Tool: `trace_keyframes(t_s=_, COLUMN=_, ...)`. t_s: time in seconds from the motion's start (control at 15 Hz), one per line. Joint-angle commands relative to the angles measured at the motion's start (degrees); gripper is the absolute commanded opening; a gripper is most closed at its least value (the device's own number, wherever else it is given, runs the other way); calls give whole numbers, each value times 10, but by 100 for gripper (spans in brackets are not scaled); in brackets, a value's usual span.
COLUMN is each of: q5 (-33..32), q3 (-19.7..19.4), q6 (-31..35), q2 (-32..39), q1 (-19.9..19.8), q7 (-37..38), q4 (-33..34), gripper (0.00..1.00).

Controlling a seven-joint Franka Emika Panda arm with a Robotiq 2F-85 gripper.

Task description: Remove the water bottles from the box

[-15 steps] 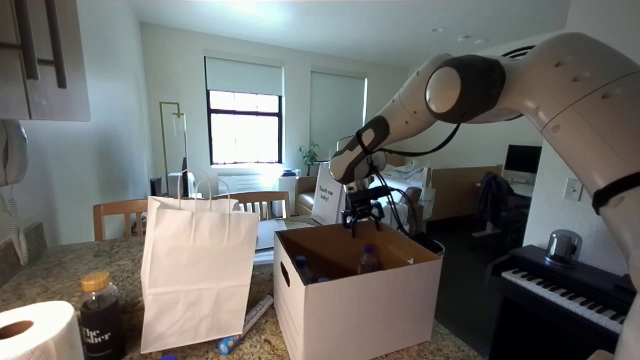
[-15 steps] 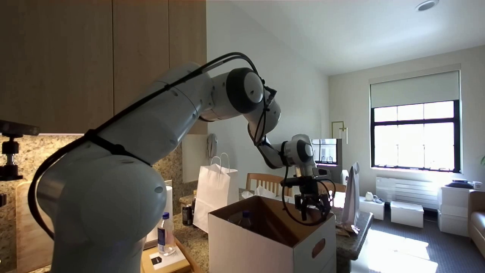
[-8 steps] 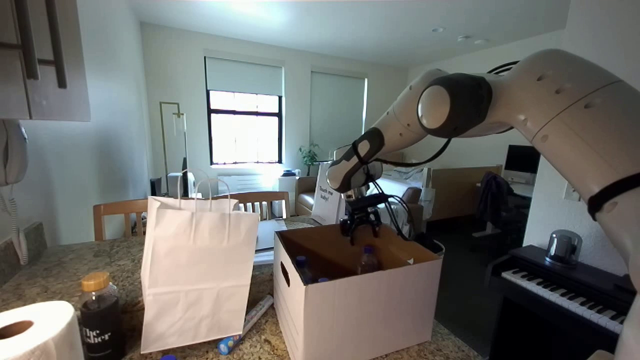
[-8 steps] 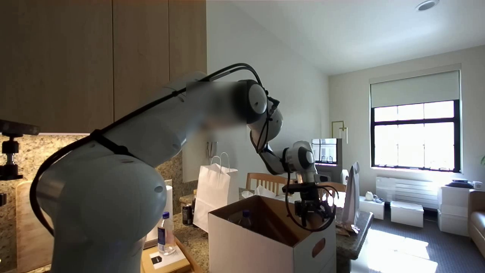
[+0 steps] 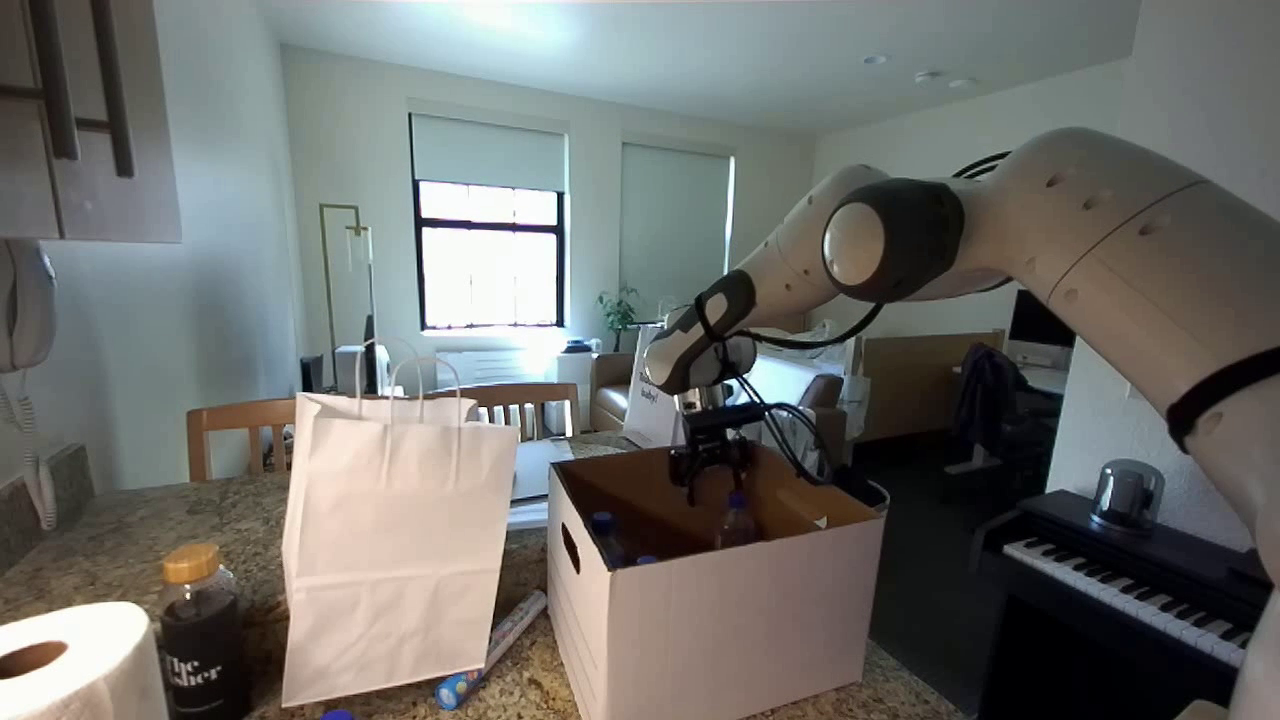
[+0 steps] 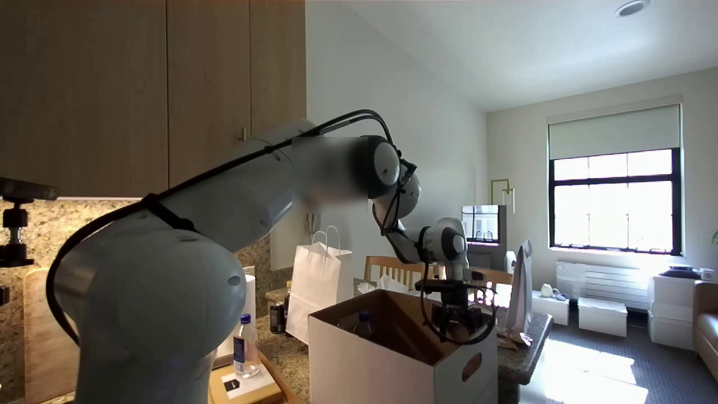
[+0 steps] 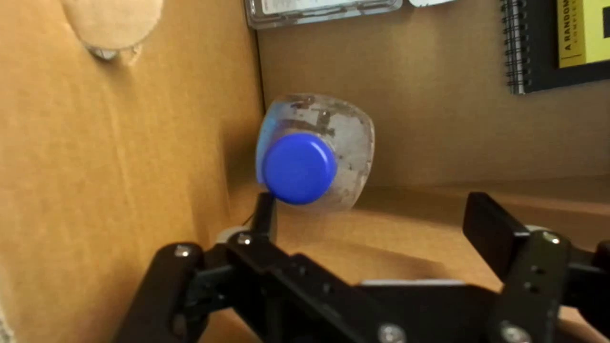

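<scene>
The box (image 5: pixel 740 620) stands on the counter, its top open; it also shows in the other exterior view (image 6: pixel 370 365). Water bottles with blue caps stand inside: one (image 5: pixel 736 528), one by the handle-hole side (image 5: pixel 604 540), and a cap (image 5: pixel 646 560). One shows inside in an exterior view (image 6: pixel 363 326). My gripper (image 5: pixel 716 492) is open and empty, just inside the box top. In the wrist view my gripper (image 7: pixel 371 202) has its left fingertip beside a bottle's blue cap (image 7: pixel 299 168); the bottle is not between the fingers.
A bottle (image 6: pixel 245 348) stands outside on a small tan box (image 6: pixel 252 387). A white paper bag (image 5: pixel 400 560), a dark-filled jar (image 5: pixel 200 640) and a paper roll (image 5: pixel 80 660) stand nearby. A notebook (image 7: pixel 538 71) and a clear package (image 7: pixel 324 12) lie in the box.
My gripper has moved down, and slightly left in an exterior view, from above the far wall to inside the box opening. It stays open. The bottles have not moved.
</scene>
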Motion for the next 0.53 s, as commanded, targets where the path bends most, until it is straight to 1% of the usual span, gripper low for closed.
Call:
trace_keyframes(t_s=0.0, q5=17, q3=2, q6=1, q2=34, q1=-10, q7=-2, q4=36, gripper=100)
trace_keyframes(t_s=0.07, q5=15, q3=-1, q6=8, q2=39, q1=-10, q7=1, q4=41, gripper=100)
trace_keyframes(t_s=0.13, q5=16, q3=-3, q6=-7, q2=43, q1=-10, q7=5, q4=52, gripper=100)
trace_keyframes(t_s=0.33, q5=22, q3=-2, q6=-15, q2=37, q1=-12, q7=11, q4=49, gripper=100)
trace_keyframes(t_s=0.4, q5=19, q3=-5, q6=-9, q2=32, q1=-9, q7=13, q4=42, gripper=75)
trace_keyframes(t_s=0.47, q5=18, q3=-6, q6=-18, q2=30, q1=-8, q7=15, q4=41, gripper=74)
